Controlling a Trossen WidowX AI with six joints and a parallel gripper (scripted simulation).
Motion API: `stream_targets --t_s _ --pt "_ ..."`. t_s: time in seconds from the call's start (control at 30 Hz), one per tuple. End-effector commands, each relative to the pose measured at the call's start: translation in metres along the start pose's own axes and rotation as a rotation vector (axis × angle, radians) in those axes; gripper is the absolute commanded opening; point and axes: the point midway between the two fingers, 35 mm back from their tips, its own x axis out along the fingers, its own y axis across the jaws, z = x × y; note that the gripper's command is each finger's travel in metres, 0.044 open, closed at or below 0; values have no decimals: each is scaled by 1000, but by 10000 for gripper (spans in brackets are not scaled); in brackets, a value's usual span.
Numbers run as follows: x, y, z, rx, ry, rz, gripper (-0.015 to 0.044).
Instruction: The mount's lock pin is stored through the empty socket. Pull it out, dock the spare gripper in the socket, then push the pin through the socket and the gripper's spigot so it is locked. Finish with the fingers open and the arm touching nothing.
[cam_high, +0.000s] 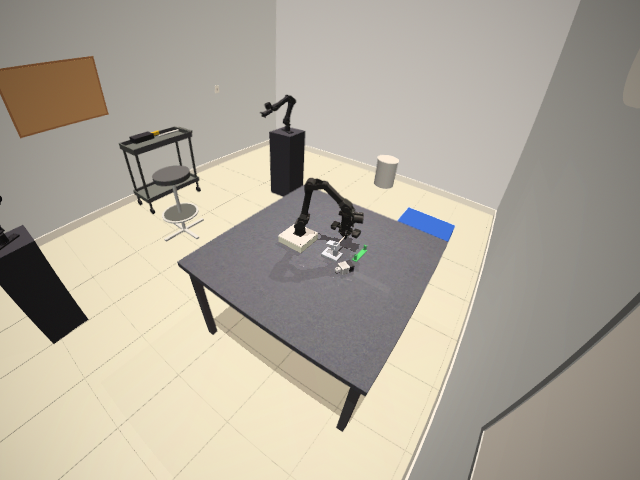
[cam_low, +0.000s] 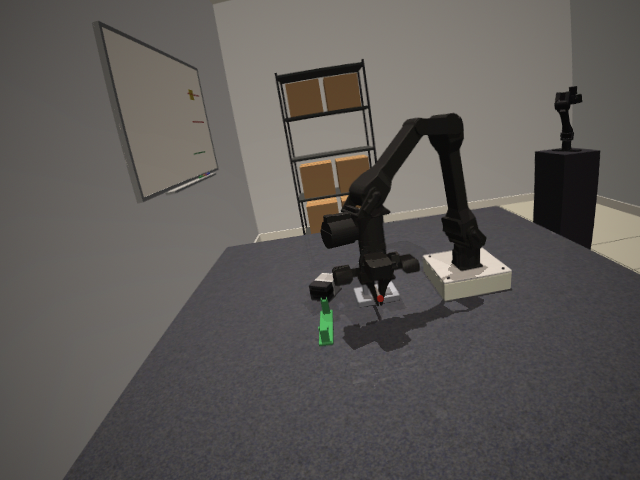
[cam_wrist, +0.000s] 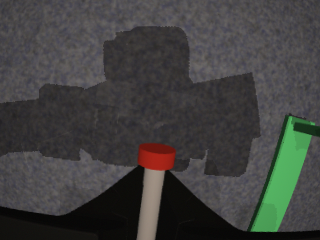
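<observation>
My gripper (cam_high: 344, 236) (cam_low: 379, 296) (cam_wrist: 151, 171) points down, shut on the lock pin (cam_wrist: 151, 200), just below its red head (cam_low: 379, 298) (cam_wrist: 156, 157). The pale shaft runs back toward the mount. The white mount (cam_high: 331, 254) (cam_low: 363, 298) stands on the table, beside and partly behind the fingers. The pin's far end runs out of the bottom of the wrist view, so I cannot tell whether it is still in the socket. The spare gripper (cam_high: 344, 267) (cam_low: 321, 289), white and black, lies on the table near the mount, away from my fingers.
A green holder (cam_high: 360, 254) (cam_low: 326, 322) (cam_wrist: 282, 175) with two upright posts stands close beside the mount and my gripper. The arm's cream base block (cam_high: 297, 239) (cam_low: 467, 284) is on the mount's other side. The dark table (cam_high: 310, 310) (cam_low: 361, 413) carries them all.
</observation>
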Motion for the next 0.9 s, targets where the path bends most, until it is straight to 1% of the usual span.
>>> stream_targets --t_s 0.0,0.87 --pt "2 0 3 4 5 0 0" --pt "0 0 26 3 8 -7 0"
